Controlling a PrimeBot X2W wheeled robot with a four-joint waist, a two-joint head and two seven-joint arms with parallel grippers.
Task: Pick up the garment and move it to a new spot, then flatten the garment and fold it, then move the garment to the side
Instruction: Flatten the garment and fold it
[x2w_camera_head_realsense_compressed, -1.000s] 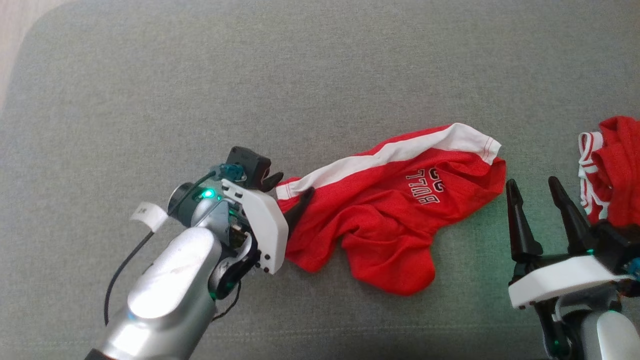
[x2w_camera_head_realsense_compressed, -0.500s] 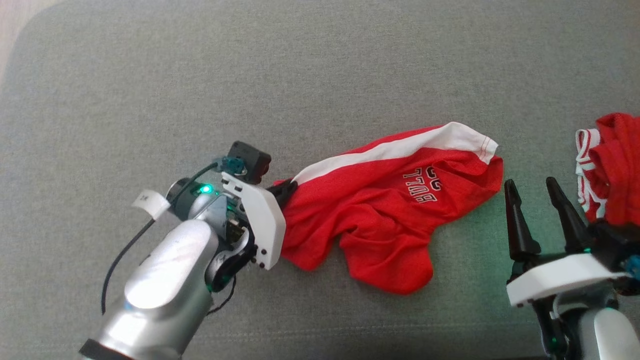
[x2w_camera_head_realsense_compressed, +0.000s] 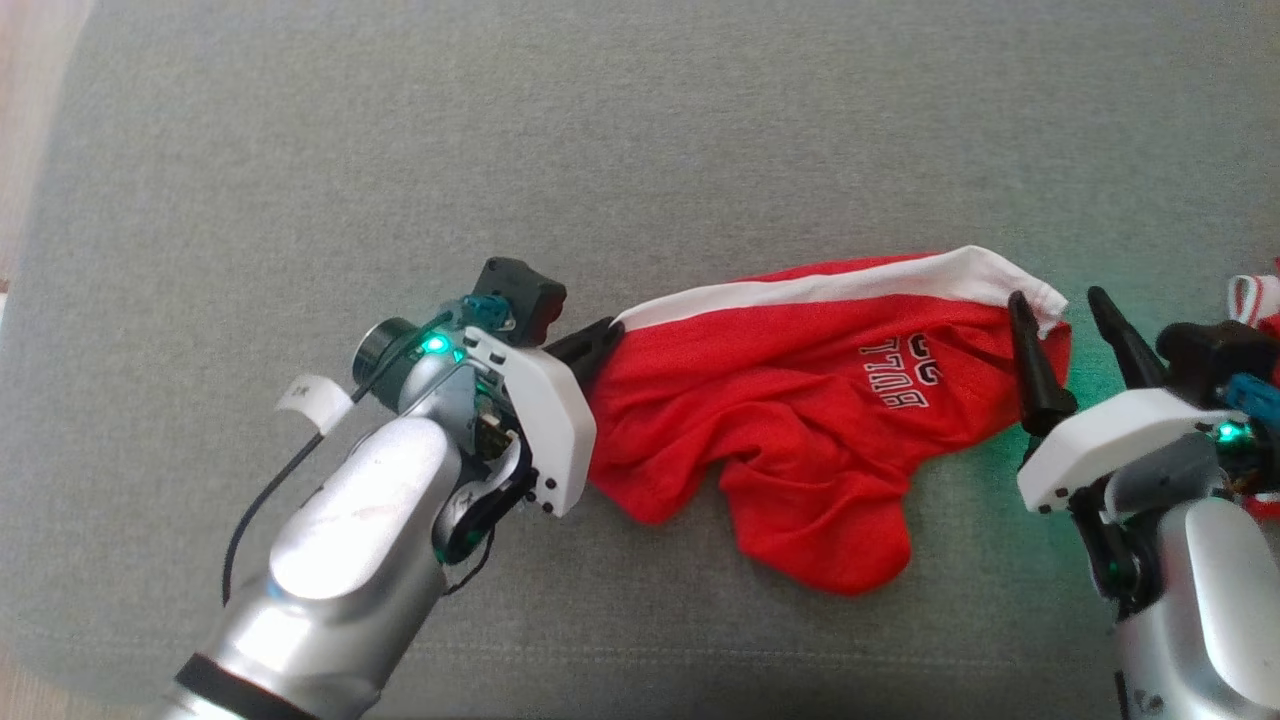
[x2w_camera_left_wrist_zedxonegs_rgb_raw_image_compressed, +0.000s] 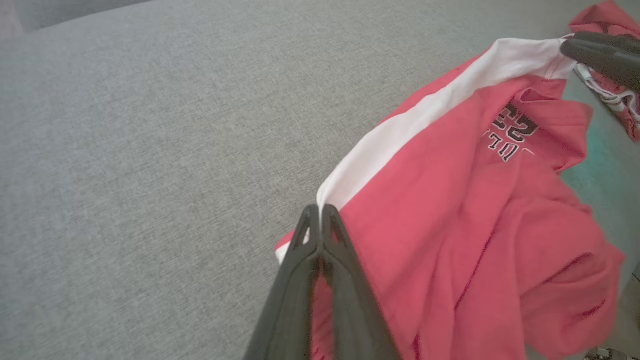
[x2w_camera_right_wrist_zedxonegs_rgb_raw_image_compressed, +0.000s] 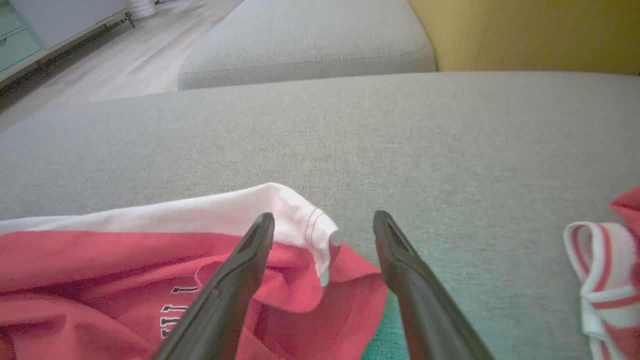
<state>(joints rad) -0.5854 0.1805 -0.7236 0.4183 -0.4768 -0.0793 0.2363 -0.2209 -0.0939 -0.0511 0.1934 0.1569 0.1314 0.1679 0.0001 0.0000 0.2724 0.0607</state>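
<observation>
Head view, where's the garment (x2w_camera_head_realsense_compressed: 800, 400) at?
↳ Crumpled in the middle of the grey cushion (x2w_camera_head_realsense_compressed: 300, 150), white stripe along its far edge. Left gripper (x2w_camera_head_realsense_compressed: 600, 340) is pinched tight on the left end of that stripe. Right gripper (x2w_camera_head_realsense_compressed: 1055, 295) is spread wide at the garment's right corner, gripping nothing. Another red piece (x2w_camera_head_realsense_compressed: 1248, 295) peeks in at the right edge.
Left wrist view?
↳ Both fingers are pressed together with the white hem caught between the tips (no gap at all). The cloth runs away toward the other gripper's dark finger at the far corner.
And right wrist view?
↳ Fingers well apart, one over the white corner, the other over bare cushion. Can't tell if either touches the cloth.
</observation>
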